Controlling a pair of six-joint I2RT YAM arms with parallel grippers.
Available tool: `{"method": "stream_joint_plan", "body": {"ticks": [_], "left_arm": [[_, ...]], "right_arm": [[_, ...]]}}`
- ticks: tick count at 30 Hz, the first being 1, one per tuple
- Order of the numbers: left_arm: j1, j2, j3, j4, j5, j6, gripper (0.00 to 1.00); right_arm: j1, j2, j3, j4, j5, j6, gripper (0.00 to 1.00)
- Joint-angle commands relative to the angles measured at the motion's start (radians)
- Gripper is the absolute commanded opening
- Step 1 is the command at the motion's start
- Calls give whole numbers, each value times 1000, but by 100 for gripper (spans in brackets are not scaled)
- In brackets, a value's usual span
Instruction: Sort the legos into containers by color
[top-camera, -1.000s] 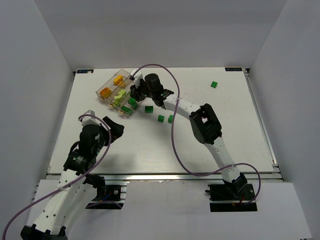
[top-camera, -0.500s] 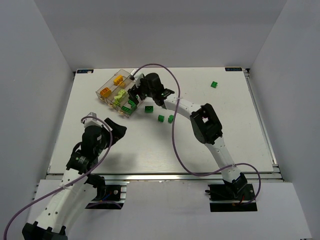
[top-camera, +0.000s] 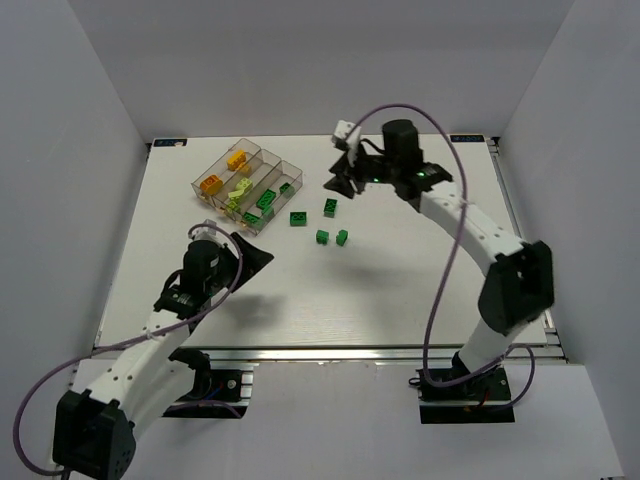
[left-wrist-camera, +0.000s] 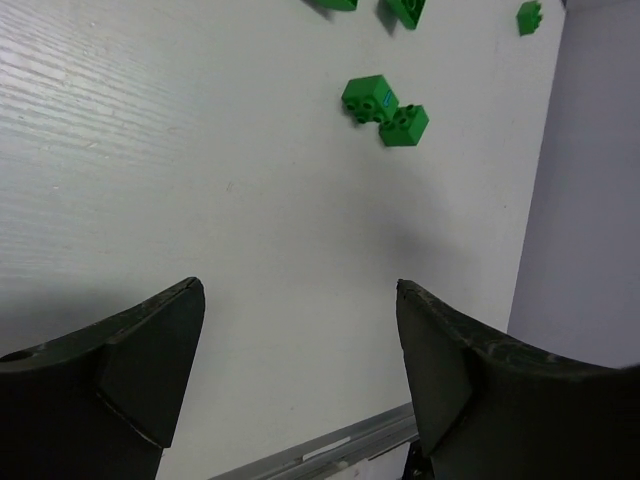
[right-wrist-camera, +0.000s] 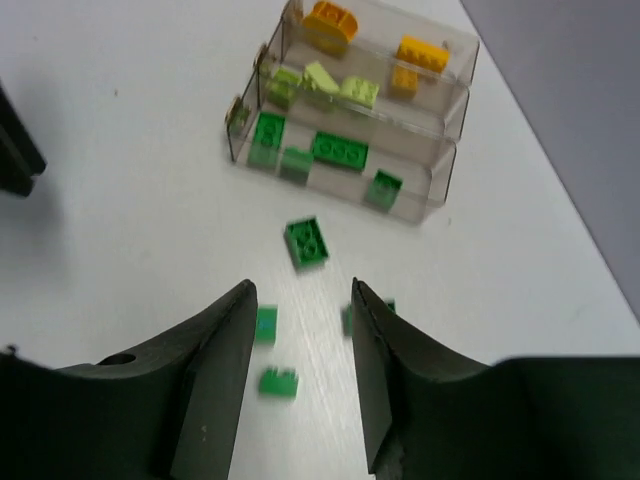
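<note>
Right gripper (right-wrist-camera: 300, 300) hovers high beside the tray (top-camera: 270, 155), jaws part-open, empty; left gripper (left-wrist-camera: 298, 300) low, jaws wide.

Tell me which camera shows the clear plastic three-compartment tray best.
Right wrist view: the clear plastic three-compartment tray sits close and large, compartments distinct. Top external shows the tray whole but small. Left wrist does not show it.

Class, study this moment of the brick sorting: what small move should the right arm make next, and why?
Probably lower the right claw onto the nearest loose green brick. Its jaws stand open and empty, other loose green bricks also lie outside the tray, and one compartment already holds green ones.
</note>
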Motion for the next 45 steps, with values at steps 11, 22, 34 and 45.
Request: {"method": "stream_joint_plan", "body": {"ticks": [11,22,34,45], "left_arm": [[-243,546,455,-206,-218,-162,81],[-258,1012,888,-488,-249,-444,89],[-262,1208,1077,-539,-198,-544,81],[-262,1303,1163,-528,-180,-547,73]], "right_arm": [[-226,-397,-450,-262,-144,-95,59],[-344,-547,-622,-168,-141,7,58],[-366,-592,-685,-118,-147,45,58],[-370,-615,-733,-111,-159,53,58]]}}
